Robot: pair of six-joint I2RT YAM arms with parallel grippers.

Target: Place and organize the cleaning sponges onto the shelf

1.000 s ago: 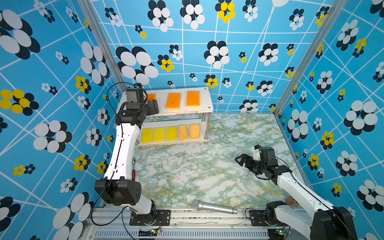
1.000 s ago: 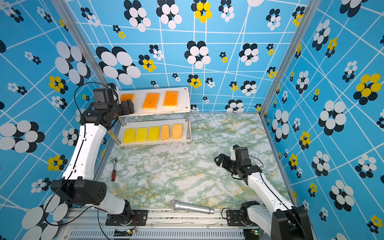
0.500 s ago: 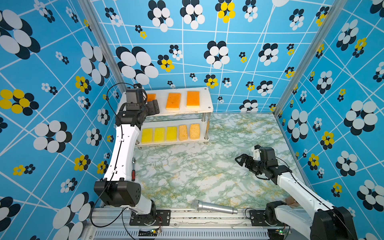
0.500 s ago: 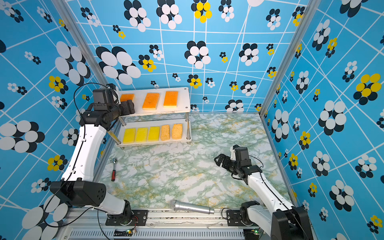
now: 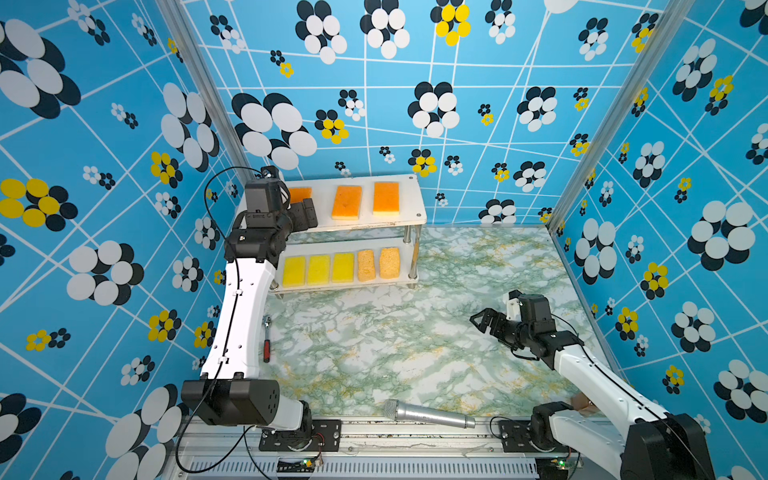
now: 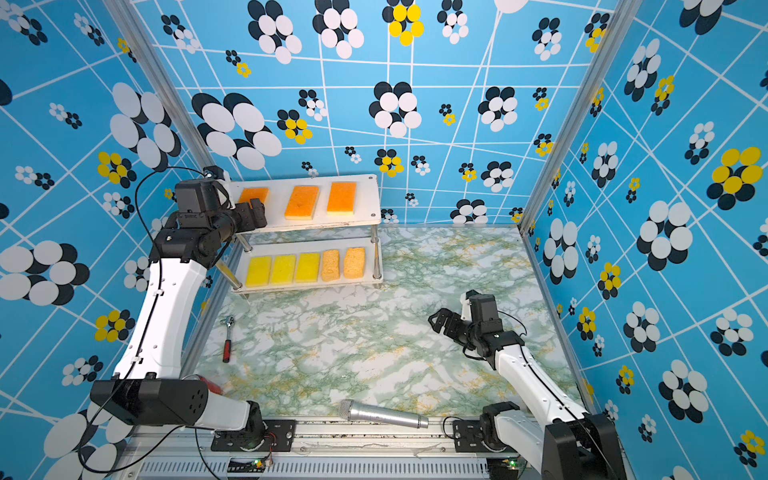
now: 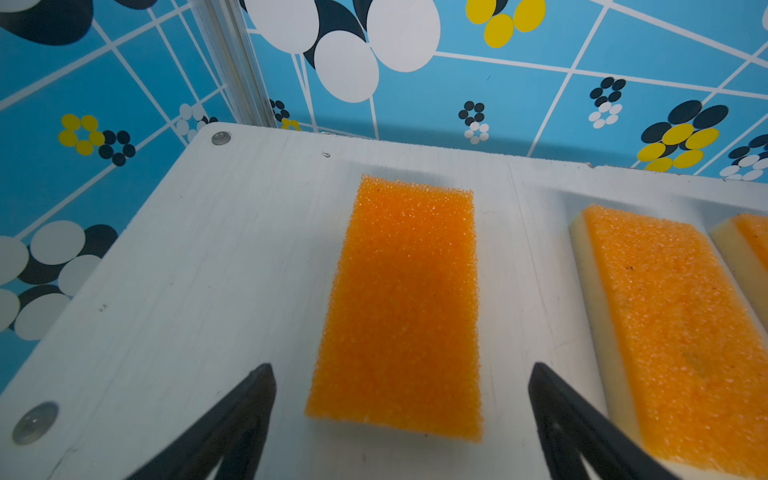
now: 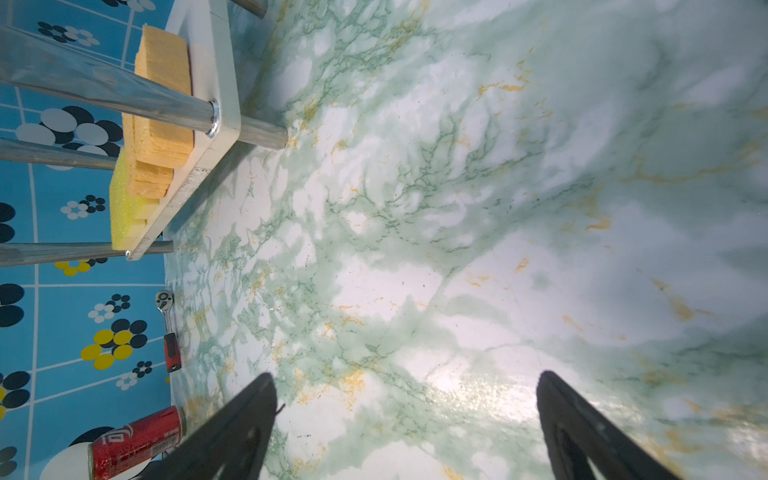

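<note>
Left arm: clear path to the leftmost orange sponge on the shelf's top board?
Likely yes. The left gripper hangs open at the leftmost orange sponge, a finger to each side of its near end, nothing between. The middle orange sponge lies apart from it.

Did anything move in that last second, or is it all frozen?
Almost nothing visibly moved. The left gripper is at the same spot over the shelf's left end, jaws open and clear of the orange sponge lying flat on the top board; the earlier views are too small to show whether they widened. Right gripper, other sponges and microphone stayed put.
</note>
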